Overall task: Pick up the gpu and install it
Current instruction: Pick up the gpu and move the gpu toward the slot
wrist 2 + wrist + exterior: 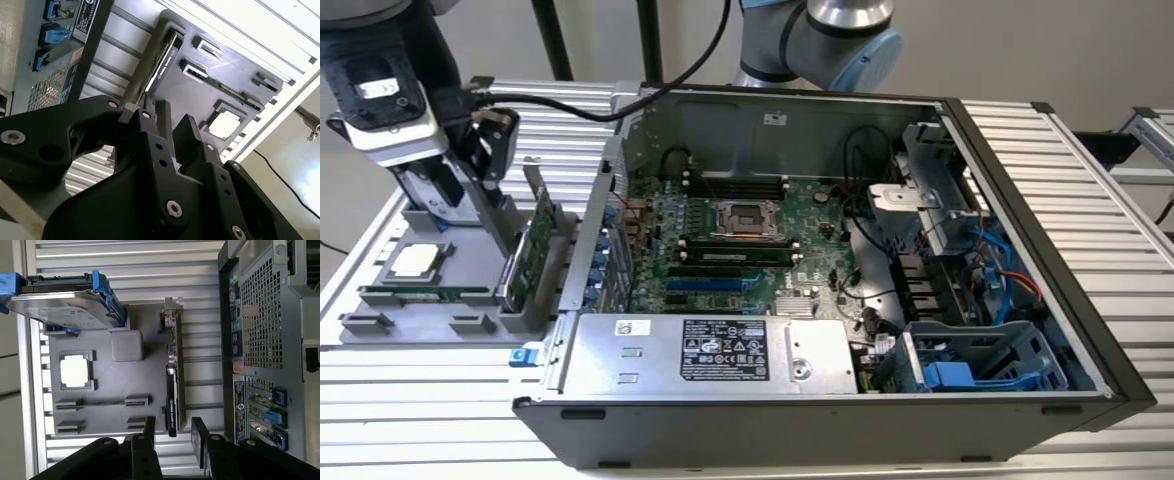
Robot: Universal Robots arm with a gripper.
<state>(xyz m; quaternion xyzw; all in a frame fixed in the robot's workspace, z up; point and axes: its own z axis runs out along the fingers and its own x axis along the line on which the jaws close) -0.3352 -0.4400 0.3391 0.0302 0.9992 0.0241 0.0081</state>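
I have the gripper (173,426) spread open. In the first wrist view its two black fingers (149,429) sit apart, one on each side of the line of the graphics card (172,380), and they clamp nothing. I cannot tell whether either finger touches the card.

The card stands on its long edge in a slot of the grey tray (135,320). It is a thin green board with a black cooler block against one face and a silver metal bracket at the end away from the gripper. In the exterior view the tray lies on the ribbed table (440,400) at that view's left. It sits just beside the open computer case (1067,300), and the card is outside the case, near its side wall.

There is pale lettering along the edge of the cooler, which I leave unread. A large black printed label sits on the silver power supply (707,350) inside the case. Stickers and blue ports show on the back of the case in both wrist views.

The tray also holds a hard drive (65,305) in a blue frame, a square processor chip (77,372) and a long narrow memory stick (102,402). All three are apart from the card.
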